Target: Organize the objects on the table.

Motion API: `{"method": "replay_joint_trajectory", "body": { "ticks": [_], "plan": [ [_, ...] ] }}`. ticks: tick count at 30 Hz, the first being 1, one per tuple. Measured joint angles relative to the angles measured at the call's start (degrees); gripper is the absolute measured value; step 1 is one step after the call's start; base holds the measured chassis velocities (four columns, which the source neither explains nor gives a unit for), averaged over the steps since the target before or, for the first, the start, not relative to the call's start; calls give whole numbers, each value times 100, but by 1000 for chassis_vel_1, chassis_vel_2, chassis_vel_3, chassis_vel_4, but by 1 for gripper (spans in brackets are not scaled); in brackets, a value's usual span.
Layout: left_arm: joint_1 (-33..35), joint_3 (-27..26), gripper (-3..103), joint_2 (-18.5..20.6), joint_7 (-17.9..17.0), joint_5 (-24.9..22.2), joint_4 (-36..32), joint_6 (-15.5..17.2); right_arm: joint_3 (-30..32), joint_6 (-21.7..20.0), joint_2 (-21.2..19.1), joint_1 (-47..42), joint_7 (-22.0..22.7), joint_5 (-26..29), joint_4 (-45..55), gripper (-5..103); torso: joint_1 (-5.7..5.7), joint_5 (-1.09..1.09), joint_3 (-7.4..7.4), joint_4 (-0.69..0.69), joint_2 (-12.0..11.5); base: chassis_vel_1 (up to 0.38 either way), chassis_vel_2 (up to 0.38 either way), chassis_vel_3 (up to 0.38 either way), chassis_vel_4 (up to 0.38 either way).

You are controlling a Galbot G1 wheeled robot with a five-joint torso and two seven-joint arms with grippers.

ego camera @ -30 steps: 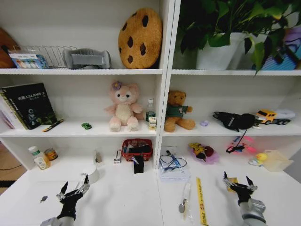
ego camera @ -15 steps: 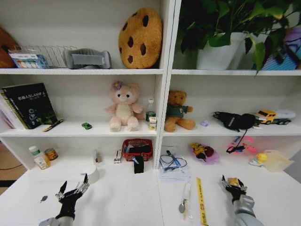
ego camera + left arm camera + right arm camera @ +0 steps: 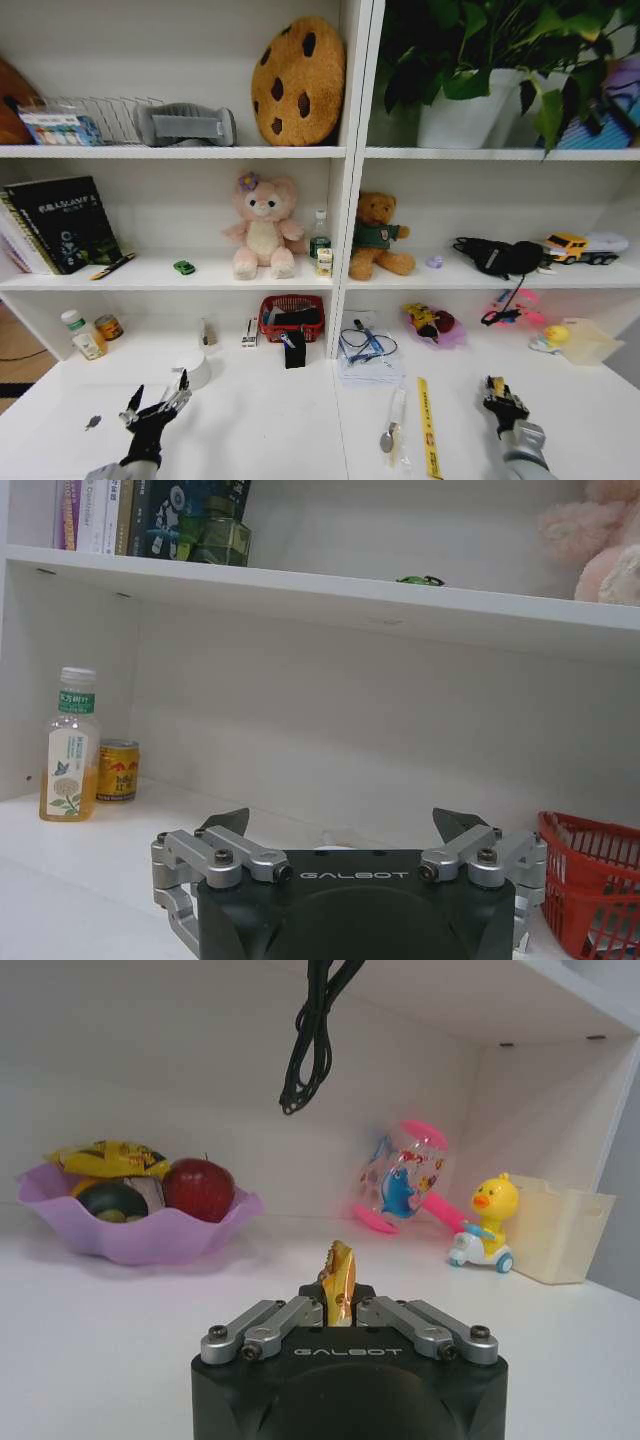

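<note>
My right gripper (image 3: 500,402) is low over the white table (image 3: 270,430) at the right, shut on a small gold-yellow wrapped piece (image 3: 340,1278) that stands up between its fingers. My left gripper (image 3: 156,402) hovers over the table's left side, open with nothing between its fingers (image 3: 226,822). A yellow ruler (image 3: 428,425) lies lengthwise near the front middle, beside a spoon (image 3: 388,436). A blue pen (image 3: 366,336) rests on a pad with a coiled cable. The tiny green toy car (image 3: 184,267) sits on the shelf above, with a dark pen (image 3: 113,266) to its left.
A red basket (image 3: 291,317) and a purple fruit bowl (image 3: 140,1230) stand at the back of the table. A bottle (image 3: 70,745) and a can (image 3: 118,771) are at the back left. A yellow duck toy (image 3: 485,1225) and a beige bin (image 3: 565,1230) are at the far right.
My right gripper has gone from open to shut on the gold-yellow piece and has come down a little toward the table top. The left gripper has stayed put.
</note>
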Motion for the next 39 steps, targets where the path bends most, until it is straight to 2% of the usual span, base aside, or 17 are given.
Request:
{"method": "replay_joint_trajectory", "body": {
  "ticks": [5, 7, 10, 14, 19, 20, 22, 25, 26, 28, 30, 32, 33, 34, 36, 37, 39],
  "plan": [
    [9, -17, 100, 1, 9, -9, 12, -11, 140, -17, -14, -44, -1, -40, 527, 3, -1, -2, -1, -1, 0, 0, 0, 0, 0],
    [9, -16, 100, 2, 10, -10, 7, -12, 112, -118, -77, 211, -20, -46, 718, 2, -1, -2, -1, -2, 0, 0, 0, 0, 0],
    [16, -12, 100, 6, 11, -12, -20, -13, -68, -275, -156, 655, -22, -45, 741, 2, 0, -1, 0, 6, 0, 0, 0, 0, 0],
    [47, -51, 100, 34, 13, -45, -55, -13, -504, -536, -267, 1588, 10, -14, 206, 2, 0, 1, 0, 0, 0, 0, 0, 0, 0],
    [73, -128, 100, 34, 16, -85, -59, -20, -1010, -598, -317, 2532, 11, -17, -584, 2, 0, -1, 0, 2, 0, 0, 0, 0, 0],
    [69, -131, 100, 34, 15, -89, -59, -19, -1131, -535, -312, 2744, 17, -58, -805, -1, 0, 1, 0, 1, 0, 0, 0, 0, 0],
    [58, -127, 100, 34, 11, -89, -59, -18, -1245, -428, -303, 2946, 18, -115, -1003, 3, 0, 0, 1, 3, 0, 0, 0, 0, 0],
    [24, -59, 100, 35, 7, -87, -79, 33, -1427, -301, -295, 3228, -55, -121, -1262, 19, 1, -1, 0, 0, 0, 0, 0, 0, 0],
    [24, -59, 100, 35, 7, -87, -79, 33, -1427, -301, -295, 3228, -55, -121, -1262, 19, 1, -1, 0, 0, 0, 0, 0, 0, 0],
    [-10, -4, 100, 41, -19, -52, -79, 51, -1439, -223, -301, 3250, -136, -153, -1296, 30, 0, -1, 0, 0, -1, 0, 0, 0, 0],
    [-20, 13, 100, 46, -34, -47, -79, 59, -1404, -217, -311, 3179, -137, -143, -1214, 30, 1, -1, 0, 2, 0, 0, 0, 0, 0],
    [-39, 27, 100, 55, -65, -46, -82, 69, -1299, -204, -348, 2936, -140, -126, -1013, 40, 1, -1, 0, 0, 0, 0, 0, 0, 0],
    [-39, 27, 100, 55, -65, -46, -82, 69, -1299, -204, -348, 2936, -140, -126, -1013, 40, 1, -1, 0, 0, 0, 0, 0, 0, 0],
    [-43, 34, 100, 64, -69, -45, -82, 70, -1215, -158, -364, 2745, -130, -142, -897, 46, 0, -1, 0, -3, 0, 0, 0, 0, 0],
    [-43, 39, 100, 72, -76, -39, -81, 70, -1030, -91, -373, 2293, -112, -172, -542, 57, 0, -1, 0, 3, 0, 0, 0, 0, 0],
    [-43, 39, 100, 72, -76, -39, -81, 70, -1030, -91, -373, 2293, -112, -172, -542, 57, 0, -1, 0, 3, 0, 0, 0, 0, 0],
    [-34, 33, 100, 73, -79, -44, -109, 65, -721, 55, -364, 1480, -112, -309, 151, 68, 1, 0, -1, -1, 0, 0, 0, 0, 0]
  ]
}}
